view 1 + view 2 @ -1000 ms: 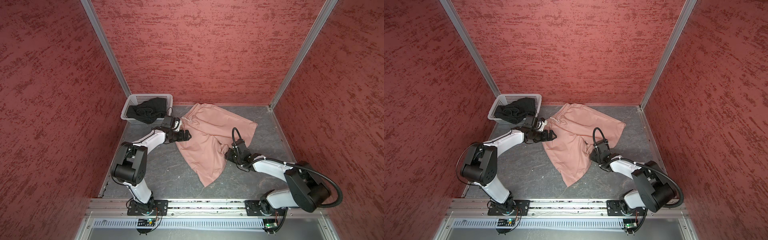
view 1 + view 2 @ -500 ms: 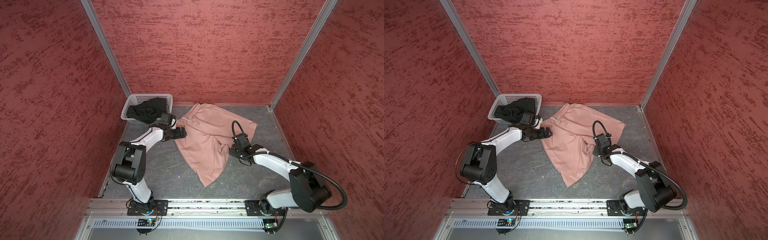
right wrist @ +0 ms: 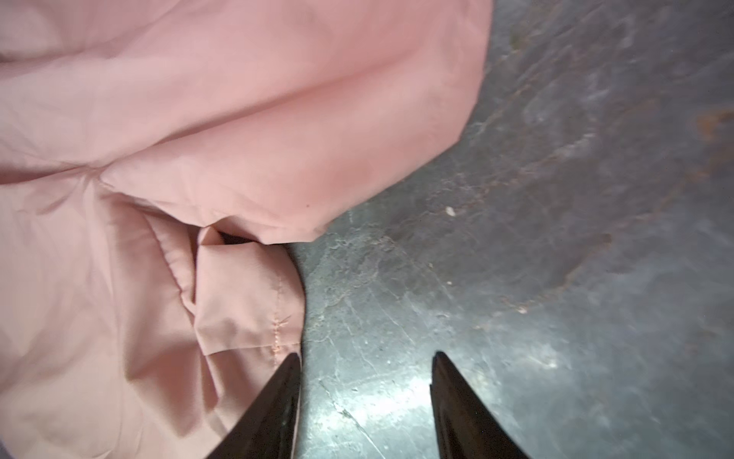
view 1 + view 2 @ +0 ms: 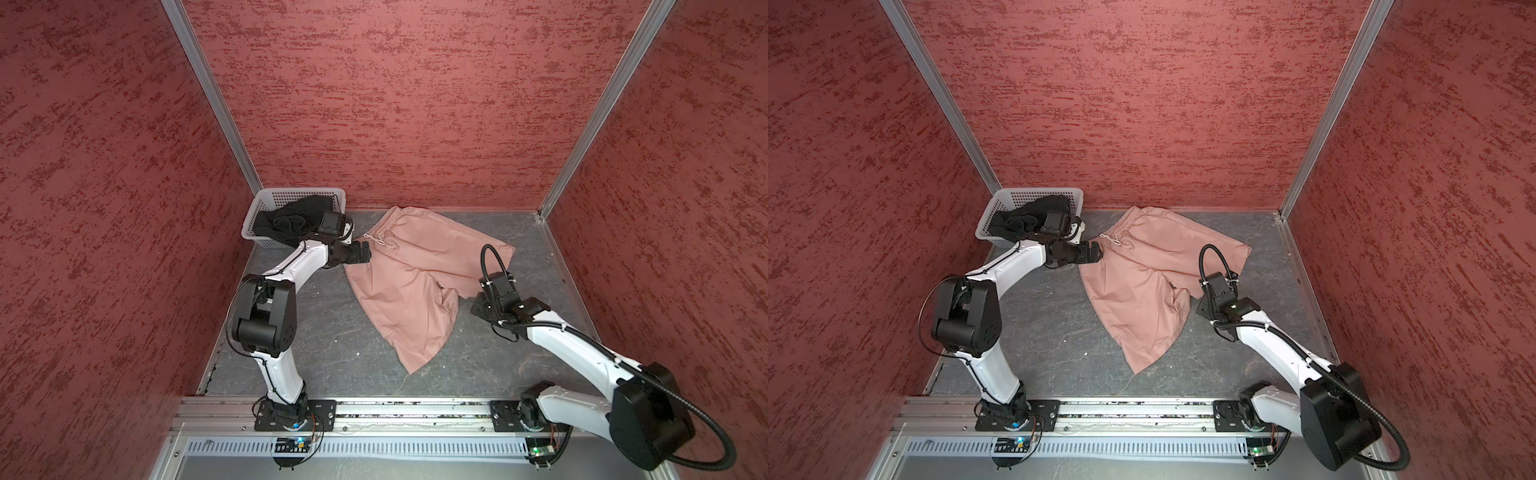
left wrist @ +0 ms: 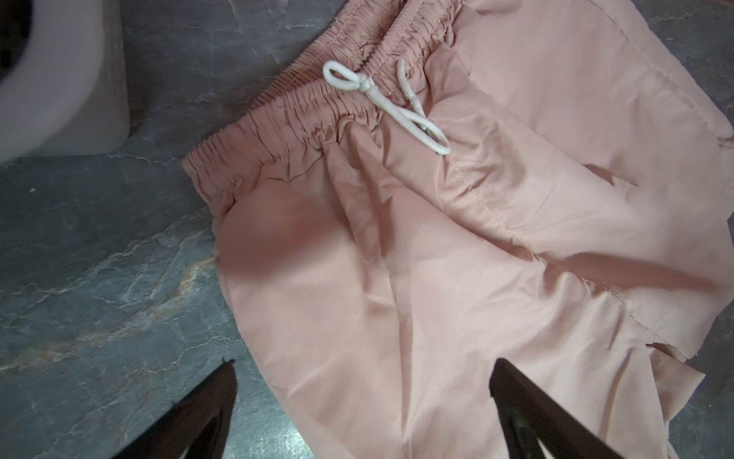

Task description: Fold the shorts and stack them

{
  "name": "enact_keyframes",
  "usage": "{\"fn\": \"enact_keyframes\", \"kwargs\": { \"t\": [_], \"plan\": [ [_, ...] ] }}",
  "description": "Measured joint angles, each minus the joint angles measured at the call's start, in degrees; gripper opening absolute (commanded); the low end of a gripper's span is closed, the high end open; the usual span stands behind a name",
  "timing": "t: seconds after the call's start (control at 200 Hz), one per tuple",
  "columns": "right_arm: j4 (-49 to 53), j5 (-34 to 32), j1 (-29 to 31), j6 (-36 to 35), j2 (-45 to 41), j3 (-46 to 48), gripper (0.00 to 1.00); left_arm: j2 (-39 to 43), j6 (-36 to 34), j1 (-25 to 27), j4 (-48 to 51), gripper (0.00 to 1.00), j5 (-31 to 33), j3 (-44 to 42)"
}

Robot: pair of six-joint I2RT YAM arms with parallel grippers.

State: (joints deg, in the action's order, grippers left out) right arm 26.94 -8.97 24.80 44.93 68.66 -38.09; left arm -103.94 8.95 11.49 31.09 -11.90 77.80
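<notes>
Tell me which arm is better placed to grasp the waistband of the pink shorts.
Left. The left fingers, open, straddle the shorts' side edge close to the waistband. The right fingers, also open, are by a leg hem, away from it.

The right gripper (image 3: 366, 355) holds its two black fingers (image 3: 274, 409) apart, with only bare table (image 3: 556, 238) between them. One fingertip sits at the edge of the pink shorts (image 3: 198, 119), right by the stitched hem (image 3: 275, 318) of a folded-back flap; whether it touches the cloth cannot be told. The other fingertip is over the grey, marbled table, well clear of the cloth. Ahead of the cloth-side finger the shorts spread in soft wrinkles, and a rounded leg edge lies further ahead. Under that edge a small dark gap (image 3: 232, 238) opens between layers. A pale speck (image 3: 450, 211) lies on the table ahead of the gripper.
</notes>
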Motion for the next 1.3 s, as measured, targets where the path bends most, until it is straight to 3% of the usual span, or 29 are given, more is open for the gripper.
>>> {"fn": "enact_keyframes", "kwargs": {
  "t": [0.286,0.446,0.531,0.686,0.917,1.112,1.237,1.302],
  "plan": [
    [-19.2,9.6,0.0,-2.8,11.5,3.0,0.58,-0.7,-0.1,-1.4,-1.8,0.99,-2.1,-0.7],
    [-24.5,10.5,0.0,-3.8,15.8,2.8,0.52,-0.9,-1.1,-1.6,-2.7,0.99,-3.2,-1.7],
    [-25.9,10.5,0.0,-4.2,18.2,2.5,0.42,-1.3,-1.8,-1.5,-2.8,0.99,-3.0,-1.7],
    [-25.6,9.8,0.0,-4.7,19.6,1.8,0.12,-2.5,-1.9,-1.7,-2.5,0.99,-1.3,-1.8],
    [-13.5,5.8,0.0,-4.4,16.2,-1.3,0.01,-3.2,-1.7,-2.5,-2.0,0.99,-0.1,-1.9],
    [2.0,-0.8,0.0,-4.3,11.3,-7.4,0.1,-3.2,-0.7,-2.5,-0.3,0.99,0.5,-2.0],
    [9.9,-3.9,-0.1,-4.0,11.6,-9.1,0.41,-3.2,-0.6,-2.2,2.2,0.99,2.1,-1.8],
    [12.9,-4.6,-0.2,-4.2,12.2,-9.3,0.45,-3.2,-0.7,-1.8,3.7,1.0,3.2,-1.3]
  ]
}}
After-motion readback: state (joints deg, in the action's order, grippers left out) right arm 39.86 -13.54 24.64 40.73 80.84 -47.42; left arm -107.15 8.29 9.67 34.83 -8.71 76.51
